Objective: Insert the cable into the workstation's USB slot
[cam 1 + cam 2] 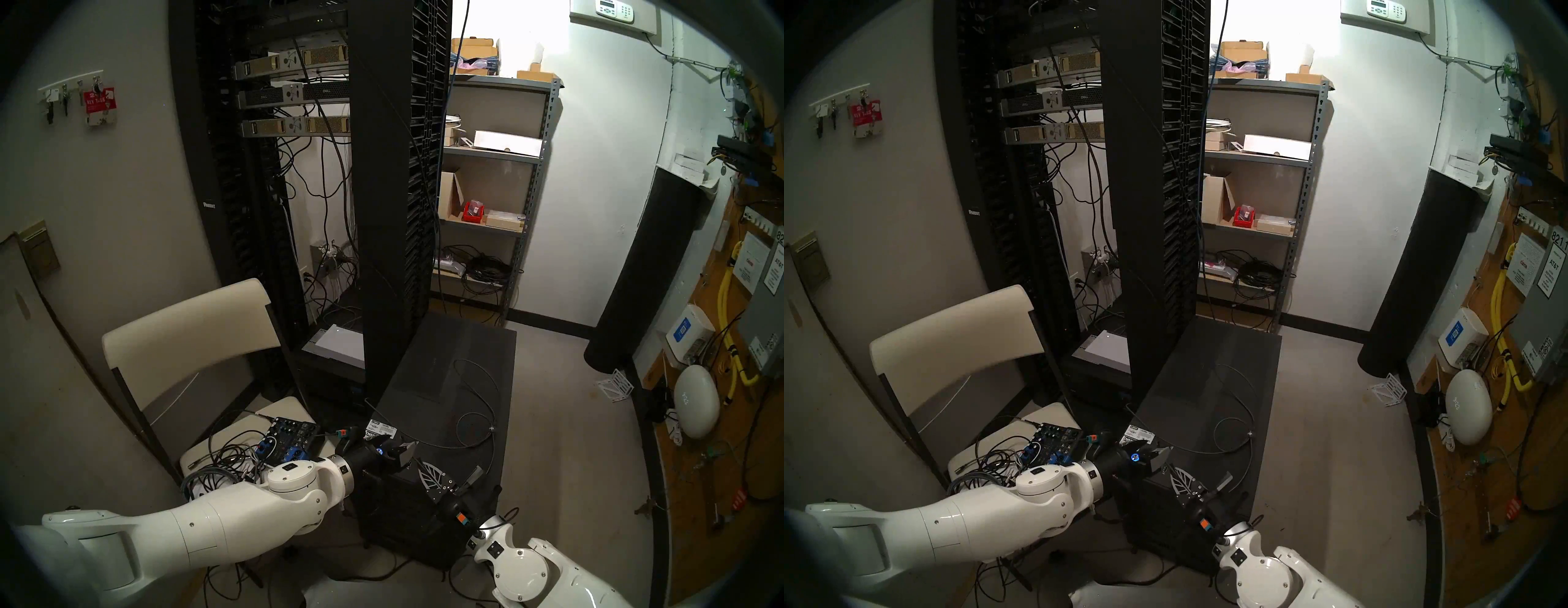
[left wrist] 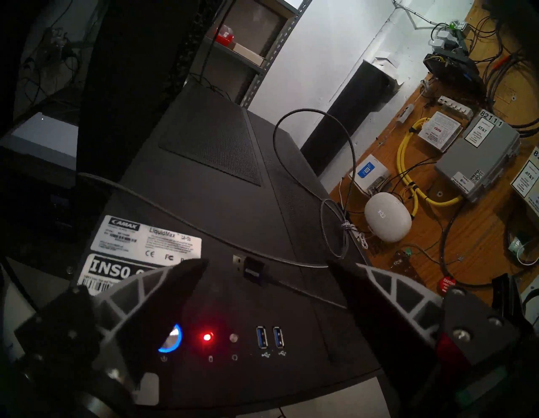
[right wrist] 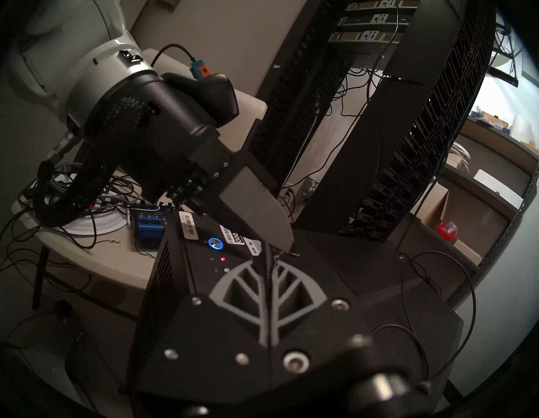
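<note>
The large black mesh-panelled tower workstation (image 2: 221,186) lies beneath the spread, empty left fingers (image 2: 186,280). Between them lies the thin grey braided cable (image 2: 347,163), its black plug (image 2: 254,271) unplugged. Nearer, the silver-rimmed USB slot (image 2: 279,341) is unblocked. The right fingers (image 3: 267,280) are clenched.

Hidden and unclear around the workstation (image 2: 221,204)

In the right wrist view the right gripper (image 3: 269,262) covers the two USB ports beside the red light (image 3: 222,259); its fingers press together and blur. In the left wrist view a fingertip (image 2: 186,271) cuts off the white label (image 2: 122,267) after "INSO". In the head view the cable (image 1: 475,424) plug is too small to find.
</note>
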Robot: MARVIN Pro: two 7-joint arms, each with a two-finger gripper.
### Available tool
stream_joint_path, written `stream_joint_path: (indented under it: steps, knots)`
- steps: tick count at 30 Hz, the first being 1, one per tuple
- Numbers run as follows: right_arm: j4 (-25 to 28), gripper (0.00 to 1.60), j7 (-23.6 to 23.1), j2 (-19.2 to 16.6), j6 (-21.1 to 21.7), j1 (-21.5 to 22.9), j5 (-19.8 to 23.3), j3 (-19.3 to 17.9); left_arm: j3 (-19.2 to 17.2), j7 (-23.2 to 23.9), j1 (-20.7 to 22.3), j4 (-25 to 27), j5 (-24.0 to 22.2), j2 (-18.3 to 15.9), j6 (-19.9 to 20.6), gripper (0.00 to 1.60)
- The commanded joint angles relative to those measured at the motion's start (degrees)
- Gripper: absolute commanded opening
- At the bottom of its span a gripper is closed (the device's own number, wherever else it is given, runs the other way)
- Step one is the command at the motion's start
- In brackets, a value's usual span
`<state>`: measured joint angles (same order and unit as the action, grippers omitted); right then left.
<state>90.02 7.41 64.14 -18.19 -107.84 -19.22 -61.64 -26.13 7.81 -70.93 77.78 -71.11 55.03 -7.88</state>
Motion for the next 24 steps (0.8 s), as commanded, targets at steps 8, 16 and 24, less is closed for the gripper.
stream_joint_path:
  steps: [8,16,24]
  knots:
    - [-0.25,0.0,1.77,0.93,-0.05,0.47,-0.98,-0.98,-3.14,4.11,-0.11,8.19,-6.88,-6.94,3.67,1.6]
    - [-0.95,0.0,3.69,1.69,-1.25,1.33,-3.52,-0.89,-1.79,3.6,0.14,8.15,-8.91,-7.11,9.65,1.6]
    - [-0.37,0.0,2.69,1.71,-1.92,1.48,-3.71,-0.43,-1.97,2.48,-0.42,8.81,-10.54,-6.26,10.23,1.6]
